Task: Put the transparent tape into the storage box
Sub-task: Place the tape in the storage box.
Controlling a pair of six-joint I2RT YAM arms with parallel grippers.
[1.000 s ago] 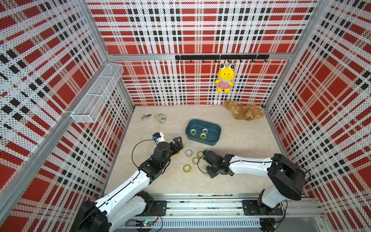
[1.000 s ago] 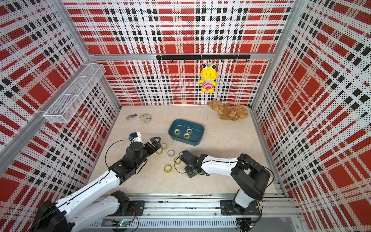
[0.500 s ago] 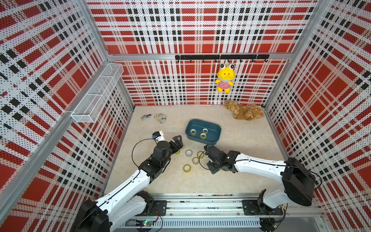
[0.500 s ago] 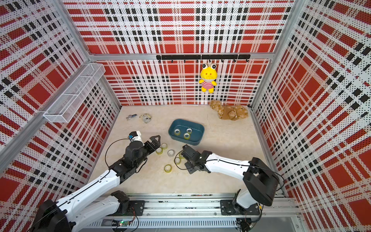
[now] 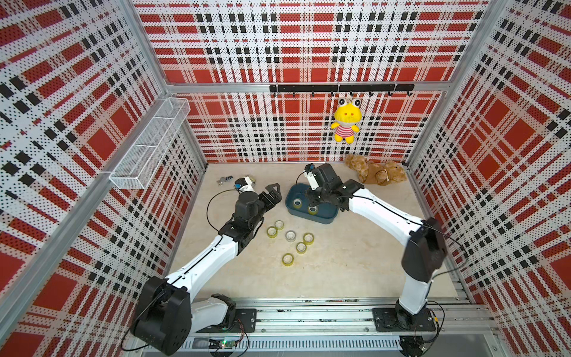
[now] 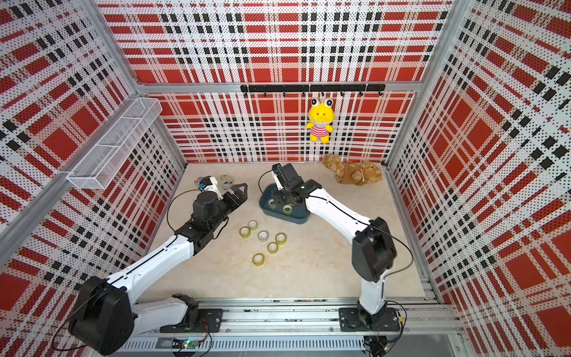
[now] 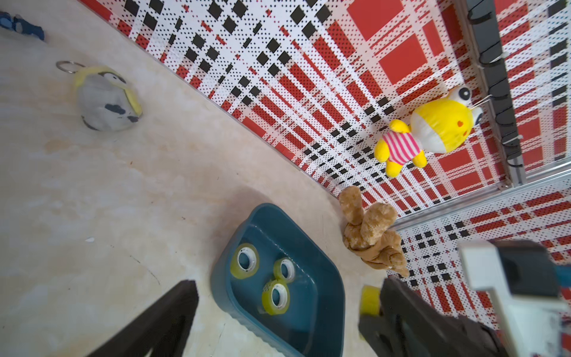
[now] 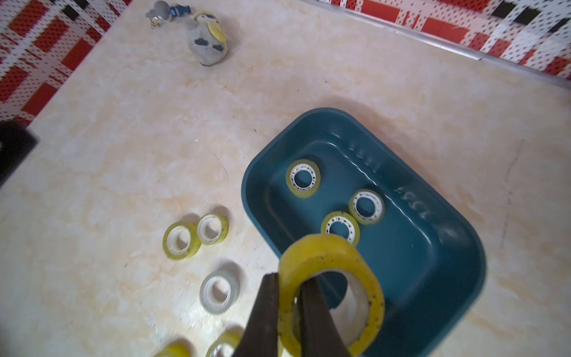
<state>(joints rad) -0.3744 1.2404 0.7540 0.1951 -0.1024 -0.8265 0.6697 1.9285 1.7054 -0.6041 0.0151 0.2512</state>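
Three clear yellowish tape rolls (image 8: 303,178) are stowed in the teal plastic storage box (image 8: 417,262), a fourth roll (image 8: 332,256) is clamped in the right gripper (image 8: 289,279), six rolls (image 5: 287,259) are left out; the left gripper (image 5: 273,193) is spread, empty

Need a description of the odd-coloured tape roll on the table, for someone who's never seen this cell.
Find the dark teal storage box towards the back of the beige tabletop; on the robot's side of it, six tape rolls lie loose. The target is the grey-white roll in the middle of that group. Its five neighbours are yellow rolls; it alone has no yellow tint.
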